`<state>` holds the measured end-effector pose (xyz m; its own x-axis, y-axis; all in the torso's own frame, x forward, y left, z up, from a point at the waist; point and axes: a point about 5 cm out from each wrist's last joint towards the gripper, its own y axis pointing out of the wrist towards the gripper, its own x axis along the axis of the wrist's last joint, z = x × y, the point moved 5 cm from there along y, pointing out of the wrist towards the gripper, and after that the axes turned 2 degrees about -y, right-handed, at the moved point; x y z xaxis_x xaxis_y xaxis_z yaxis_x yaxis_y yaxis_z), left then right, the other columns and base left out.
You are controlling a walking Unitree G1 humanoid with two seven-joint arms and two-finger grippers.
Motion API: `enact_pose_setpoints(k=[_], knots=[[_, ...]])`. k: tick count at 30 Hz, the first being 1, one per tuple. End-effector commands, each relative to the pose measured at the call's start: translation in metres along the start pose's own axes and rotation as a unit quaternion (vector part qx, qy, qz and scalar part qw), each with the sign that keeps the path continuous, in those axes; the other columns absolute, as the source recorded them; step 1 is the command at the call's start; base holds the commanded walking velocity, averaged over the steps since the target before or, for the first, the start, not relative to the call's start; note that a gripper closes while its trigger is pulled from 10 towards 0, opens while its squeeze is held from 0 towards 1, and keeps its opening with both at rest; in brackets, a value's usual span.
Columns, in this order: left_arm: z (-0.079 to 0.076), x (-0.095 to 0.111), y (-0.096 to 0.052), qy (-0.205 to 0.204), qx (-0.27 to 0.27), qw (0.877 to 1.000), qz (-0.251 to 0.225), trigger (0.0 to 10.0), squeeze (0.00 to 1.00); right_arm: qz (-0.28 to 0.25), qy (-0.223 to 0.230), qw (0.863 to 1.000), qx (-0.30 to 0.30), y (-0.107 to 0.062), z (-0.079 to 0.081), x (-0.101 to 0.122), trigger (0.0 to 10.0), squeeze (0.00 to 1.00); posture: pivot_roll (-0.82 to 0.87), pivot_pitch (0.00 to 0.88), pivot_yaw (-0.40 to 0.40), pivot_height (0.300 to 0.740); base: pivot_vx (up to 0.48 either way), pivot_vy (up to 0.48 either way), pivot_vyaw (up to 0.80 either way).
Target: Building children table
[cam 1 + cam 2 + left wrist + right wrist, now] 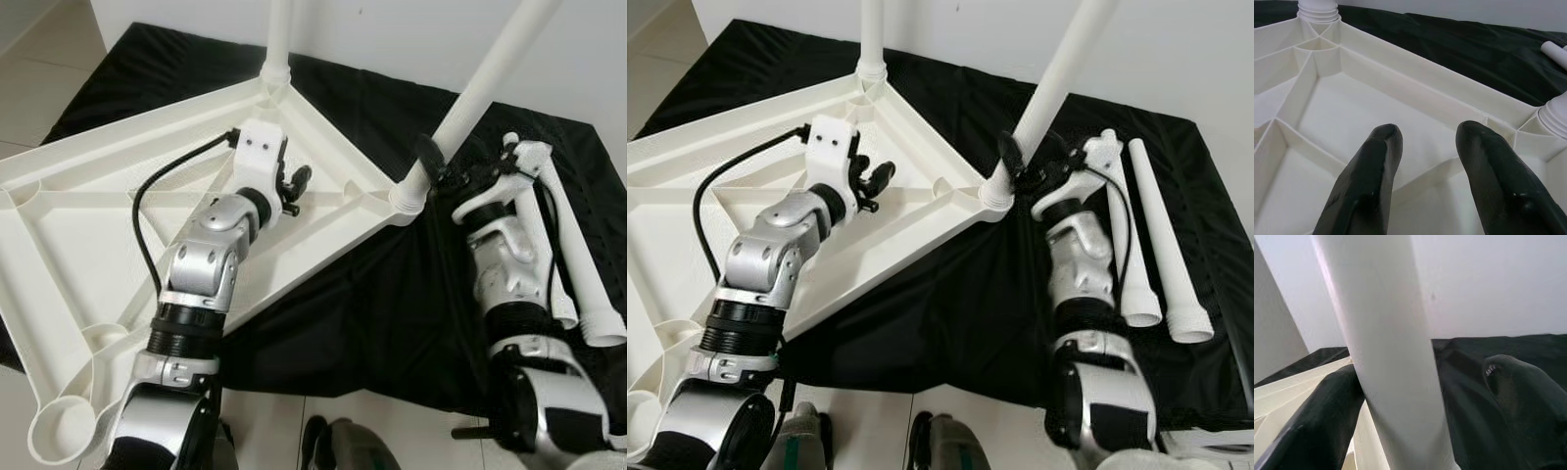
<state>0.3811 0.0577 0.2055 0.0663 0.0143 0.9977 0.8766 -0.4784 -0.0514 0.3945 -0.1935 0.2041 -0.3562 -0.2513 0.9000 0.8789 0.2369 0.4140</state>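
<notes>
The white plastic tabletop (88,215) lies upside down on a black cloth (392,323), ribbed, stiff and probably light. The right tool (1034,162) has its fingers spread around a smooth, slippery leg (1053,83) near the socket. The left tool (294,186), spread, hovers over the ribs.

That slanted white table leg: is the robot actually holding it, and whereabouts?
No: the right end effector has its fingers open on either side of the table leg low down, just above its socket in the tabletop. The left end effector holds nothing.
</notes>
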Motion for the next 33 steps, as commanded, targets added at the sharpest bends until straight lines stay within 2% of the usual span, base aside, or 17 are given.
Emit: enact_pose_setpoints(k=[1,2,3,4,5,8,10,11,13,15,19,24,27,33], knots=[[-0.004,-0.001,-0.002,-0.002,-0.018,1.000,-0.003,10.0,0.00,-0.008,0.005,1.000,-0.016,-0.006,-0.004,0.002,10.0,0.00,0.02,0.111,-0.103,0.740,0.000,0.000,0.00],[-0.004,-0.001,-0.002,-0.002,-0.018,1.000,-0.003,10.0,0.00,-0.008,0.005,1.000,-0.016,-0.006,-0.004,0.002,10.0,0.00,0.02,0.111,-0.103,0.740,0.000,0.000,0.00],[-0.004,0.001,-0.007,-0.003,-0.027,1.000,-0.008,10.0,0.00,-0.011,0.012,1.000,-0.023,-0.016,0.000,0.000,10.0,0.00,0.01,0.107,-0.098,0.740,0.000,0.000,0.00],[-0.004,0.001,-0.007,-0.003,-0.027,1.000,-0.008,10.0,0.00,-0.011,0.012,1.000,-0.023,-0.016,0.000,0.000,10.0,0.00,0.01,0.107,-0.098,0.740,0.000,0.000,0.00],[-0.005,0.003,-0.010,0.000,-0.036,0.999,-0.015,10.0,0.00,-0.012,0.011,1.000,-0.025,-0.024,0.005,-0.001,10.0,0.00,0.01,0.106,-0.097,0.740,0.000,0.000,0.00],[-0.005,0.003,-0.010,0.000,-0.036,0.999,-0.015,10.0,0.00,-0.012,0.011,1.000,-0.025,-0.024,0.005,-0.001,10.0,0.00,0.01,0.106,-0.097,0.740,0.000,0.000,0.00],[-0.025,0.000,-0.025,0.035,-0.113,0.993,-0.014,10.0,0.00,0.004,0.018,1.000,-0.024,-0.048,0.022,-0.011,10.0,0.00,0.00,0.105,-0.088,0.740,0.000,0.000,0.00],[-0.025,0.000,-0.025,0.035,-0.113,0.993,-0.014,10.0,0.00,0.004,0.018,1.000,-0.024,-0.048,0.022,-0.011,10.0,0.00,0.00,0.105,-0.088,0.740,0.000,0.000,0.00],[-0.042,-0.014,-0.041,0.067,-0.173,0.983,0.006,10.0,0.00,0.024,0.026,0.999,-0.019,-0.067,0.036,-0.020,10.0,0.00,0.00,0.103,-0.087,0.740,0.000,0.000,0.00],[-0.044,-0.018,-0.045,0.073,-0.182,0.980,0.011,10.0,0.00,0.029,0.029,0.999,-0.020,-0.071,0.039,-0.020,10.0,0.00,0.00,0.103,-0.087,0.740,0.000,0.000,0.00],[-0.052,-0.045,-0.070,0.119,-0.231,0.964,0.061,10.0,0.00,0.063,0.045,0.997,-0.011,-0.090,0.057,-0.032,10.0,0.00,0.01,0.100,-0.085,0.740,0.000,0.000,0.00],[-0.052,-0.048,-0.075,0.124,-0.238,0.961,0.067,10.0,0.00,0.066,0.046,0.997,-0.010,-0.092,0.059,-0.032,10.0,0.00,0.01,0.101,-0.085,0.740,0.000,0.000,0.00],[-0.054,-0.051,-0.088,0.131,-0.258,0.954,0.082,10.0,0.00,0.069,0.045,0.996,-0.012,-0.093,0.058,-0.032,10.0,0.00,0.02,0.101,-0.086,0.740,0.000,0.000,0.00],[-0.052,-0.054,-0.092,0.139,-0.258,0.952,0.091,10.0,0.00,0.069,0.044,0.997,-0.012,-0.091,0.058,-0.031,10.0,0.00,0.02,0.101,-0.086,0.740,0.000,0.000,0.00]])
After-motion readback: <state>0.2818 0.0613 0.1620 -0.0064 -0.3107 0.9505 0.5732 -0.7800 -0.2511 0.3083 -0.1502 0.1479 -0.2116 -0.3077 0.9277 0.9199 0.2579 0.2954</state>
